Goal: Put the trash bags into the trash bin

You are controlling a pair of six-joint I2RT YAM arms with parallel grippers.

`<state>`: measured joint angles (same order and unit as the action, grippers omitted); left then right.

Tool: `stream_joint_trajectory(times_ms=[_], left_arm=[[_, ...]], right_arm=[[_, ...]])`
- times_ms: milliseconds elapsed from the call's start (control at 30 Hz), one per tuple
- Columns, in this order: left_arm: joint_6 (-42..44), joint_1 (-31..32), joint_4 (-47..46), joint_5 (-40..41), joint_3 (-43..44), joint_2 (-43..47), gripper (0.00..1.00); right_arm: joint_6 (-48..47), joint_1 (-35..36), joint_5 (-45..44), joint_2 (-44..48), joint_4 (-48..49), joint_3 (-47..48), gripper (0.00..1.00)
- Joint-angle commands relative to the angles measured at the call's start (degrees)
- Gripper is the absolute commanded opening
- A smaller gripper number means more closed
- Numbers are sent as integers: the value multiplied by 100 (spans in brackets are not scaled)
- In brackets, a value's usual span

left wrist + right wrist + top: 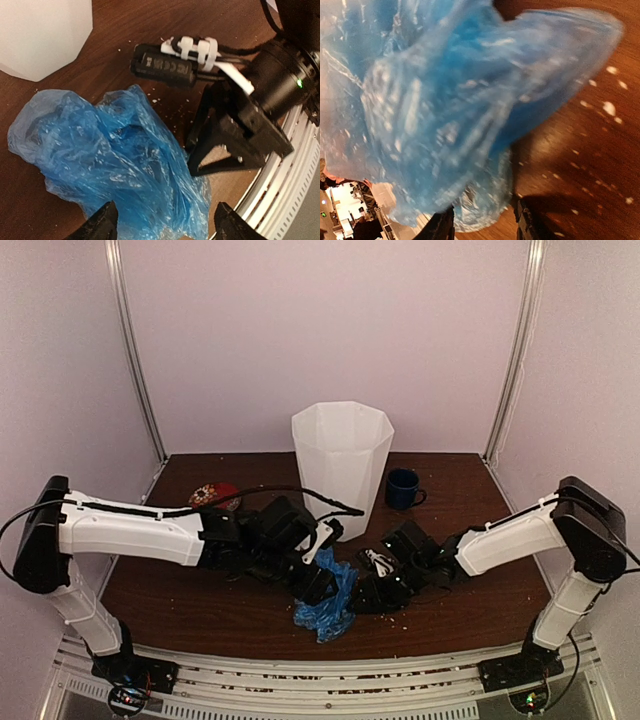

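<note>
On brown table point(180, 600), before tall white faceted plastic bin point(342, 455): crumpled light-blue film bag point(325, 605).
Lay between wide-spread jaws of left gripper point(165, 222); reached between fingers of right gripper point(485, 222), hold undeterminable.

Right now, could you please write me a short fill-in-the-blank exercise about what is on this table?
1. The blue bag lies crumpled on the ___.
2. The white bin stands ___, its mouth facing up.
3. Seen from above, the mug stands to the bin's ___.
Missing words: table; upright; right.
</note>
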<state>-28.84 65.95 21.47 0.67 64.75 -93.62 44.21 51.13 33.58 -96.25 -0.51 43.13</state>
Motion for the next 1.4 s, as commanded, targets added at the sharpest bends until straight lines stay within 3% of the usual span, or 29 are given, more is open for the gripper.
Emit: stream_joint_trajectory(times_ms=[0, 67, 133, 367, 533, 700, 800, 900, 1000, 1167, 1367], left_arm=[[-319, -161, 15, 609, 279, -298, 69], [-470, -310, 18, 717, 83, -359, 69], [-704, -490, 28, 881, -225, -300, 68], [-791, -916, -52, 1182, -1056, 542, 67], [-691, -988, 186, 1408, -1050, 1093, 66], [-1037, -992, 585, 1690, -1198, 2754, 62], [-988, -1009, 842, 1632, -1421, 3692, 68], [-586, -1054, 687, 991, -1495, 4088, 78], [-470, -1196, 519, 206, -1408, 3769, 80], [-219, -1233, -126, -175, -1502, 3241, 72], [-766, -1600, -1473, -597, -1821, 2328, 71]], right_arm=[[274, 277, -82, -550, 304, 404, 44], [314, 359, -212, -773, 194, 608, 40], [318, 422, -404, -878, -68, 813, 27], [-203, 451, -1461, -160, -1530, 1861, 0], [-425, 510, -1783, 112, -2325, 2789, 0], [-909, 727, -2256, 38, -3375, 3903, 0], [-1017, 796, -2438, 65, -3533, 4102, 0], [-1087, 839, -2580, 90, -3666, 4178, 0], [-1026, 843, -2498, 58, -3709, 4001, 0], [-675, 832, -2557, 172, -3323, 2903, 12], [-711, 487, -2844, 220, -3046, 2262, 13]])
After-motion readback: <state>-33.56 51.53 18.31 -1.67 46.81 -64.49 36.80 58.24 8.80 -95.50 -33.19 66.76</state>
